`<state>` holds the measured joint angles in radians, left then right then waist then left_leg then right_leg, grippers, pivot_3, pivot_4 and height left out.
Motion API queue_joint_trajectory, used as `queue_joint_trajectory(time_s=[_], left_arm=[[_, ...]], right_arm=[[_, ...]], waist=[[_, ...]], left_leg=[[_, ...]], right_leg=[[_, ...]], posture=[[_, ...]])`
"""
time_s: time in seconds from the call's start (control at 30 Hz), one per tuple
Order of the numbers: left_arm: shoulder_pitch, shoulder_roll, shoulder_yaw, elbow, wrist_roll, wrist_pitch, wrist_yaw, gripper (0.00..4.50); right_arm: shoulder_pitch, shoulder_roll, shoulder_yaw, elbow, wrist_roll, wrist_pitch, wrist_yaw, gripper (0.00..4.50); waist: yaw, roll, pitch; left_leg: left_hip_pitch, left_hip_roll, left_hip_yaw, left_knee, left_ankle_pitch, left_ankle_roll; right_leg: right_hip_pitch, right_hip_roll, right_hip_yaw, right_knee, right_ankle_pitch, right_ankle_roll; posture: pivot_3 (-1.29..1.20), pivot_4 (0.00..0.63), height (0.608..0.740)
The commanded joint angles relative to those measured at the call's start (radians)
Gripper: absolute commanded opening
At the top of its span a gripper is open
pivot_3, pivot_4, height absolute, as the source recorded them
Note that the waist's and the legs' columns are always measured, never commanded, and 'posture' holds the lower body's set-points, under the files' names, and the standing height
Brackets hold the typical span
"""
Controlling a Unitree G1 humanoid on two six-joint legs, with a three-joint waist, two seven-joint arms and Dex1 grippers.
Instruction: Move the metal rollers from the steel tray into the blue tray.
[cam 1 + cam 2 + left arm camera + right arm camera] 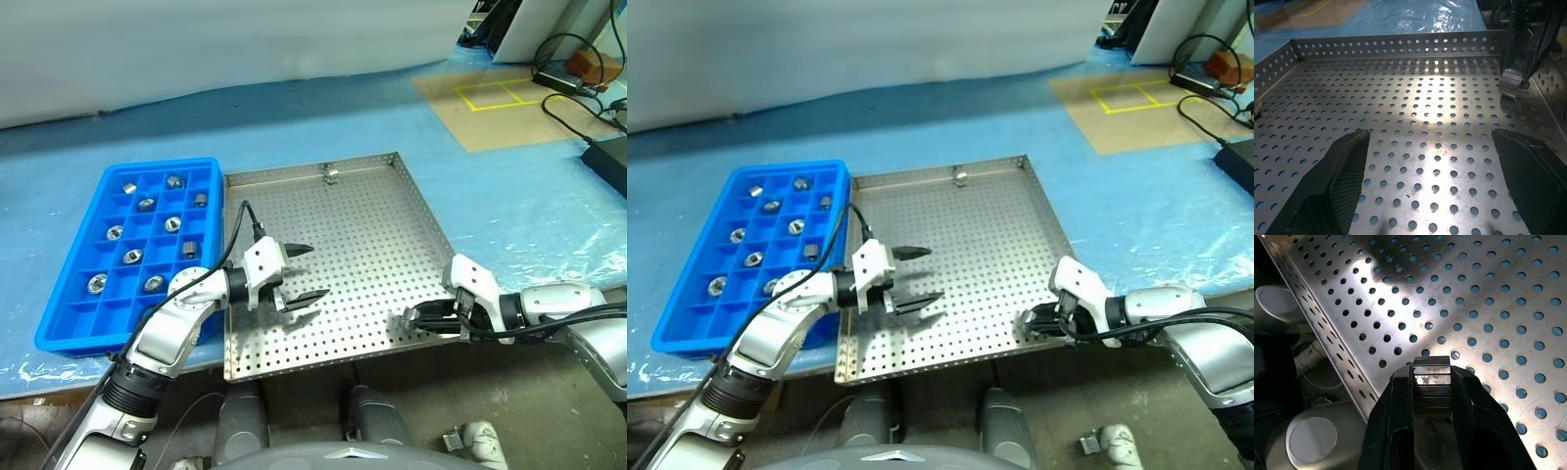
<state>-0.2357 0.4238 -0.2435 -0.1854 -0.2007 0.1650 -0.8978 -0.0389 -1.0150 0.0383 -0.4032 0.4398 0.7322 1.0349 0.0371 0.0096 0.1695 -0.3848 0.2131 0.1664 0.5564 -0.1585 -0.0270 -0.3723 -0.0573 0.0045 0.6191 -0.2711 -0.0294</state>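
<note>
Blue plastic sheeting (294, 127) covers the table beneath both trays.

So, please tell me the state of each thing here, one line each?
Left gripper: open, empty, over the steel tray.
Right gripper: shut on a metal roller, at the tray's near right corner.
Another metal roller: loose, by the steel tray's far rim.
Blue tray: several compartments each hold a roller, others empty.
</note>
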Motion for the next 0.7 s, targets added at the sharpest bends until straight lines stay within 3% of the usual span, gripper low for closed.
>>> queue_joint_trajectory(time_s=[0.03,0.2,0.4,0.5,0.7], left_arm=[[-0.019,-0.006,0.031,-0.028,-0.028,-0.003,0.015,4.27],[-0.046,0.004,0.105,-0.067,-0.104,0.052,0.03,4.27],[-0.076,0.053,0.201,-0.052,-0.115,0.064,0.064,4.27],[-0.074,0.09,0.292,-0.037,-0.106,0.054,0.119,4.27],[0.009,0.151,0.428,-0.092,-0.1,0.071,0.204,4.27]], right_arm=[[-0.089,0.036,-0.021,-0.007,0.068,0.068,-0.003,0.64],[-0.235,0.103,-0.013,-0.029,0.145,0.144,-0.014,0.64],[-0.371,0.226,0.08,0.055,0.076,0.055,-0.038,0.64],[-0.514,0.368,0.155,0.245,-0.016,-0.078,-0.063,0.64],[-0.706,0.6,0.221,0.55,-0.132,-0.281,-0.077,0.64]], waist=[[-0.001,0.0,0.0],[0.003,0.0,0.0],[0.006,0.0,0.0],[0.0,-0.001,0.001],[0.024,-0.003,0.0]], left_leg=[[0.0,0.0,0.0,0.0,0.0,0.0],[-0.001,0.0,0.0,-0.001,0.001,-0.001],[-0.003,-0.001,0.0,-0.001,0.001,-0.002],[-0.004,-0.001,0.0,-0.001,0.002,-0.003],[-0.022,-0.002,-0.005,0.004,0.007,-0.01]], right_leg=[[0.0,0.0,0.0,0.0,0.0,0.0],[-0.002,0.001,0.0,0.001,0.0,0.0],[-0.004,0.0,-0.001,0.002,0.0,0.0],[-0.007,0.001,0.0,0.004,0.0,0.0],[-0.026,0.001,-0.004,0.019,0.0,-0.001]], posture=[[-0.18,0.15,0.74],[-0.15,0.15,0.74],[-0.09,0.15,0.74],[0.01,0.15,0.74],[0.17,0.15,0.74]])
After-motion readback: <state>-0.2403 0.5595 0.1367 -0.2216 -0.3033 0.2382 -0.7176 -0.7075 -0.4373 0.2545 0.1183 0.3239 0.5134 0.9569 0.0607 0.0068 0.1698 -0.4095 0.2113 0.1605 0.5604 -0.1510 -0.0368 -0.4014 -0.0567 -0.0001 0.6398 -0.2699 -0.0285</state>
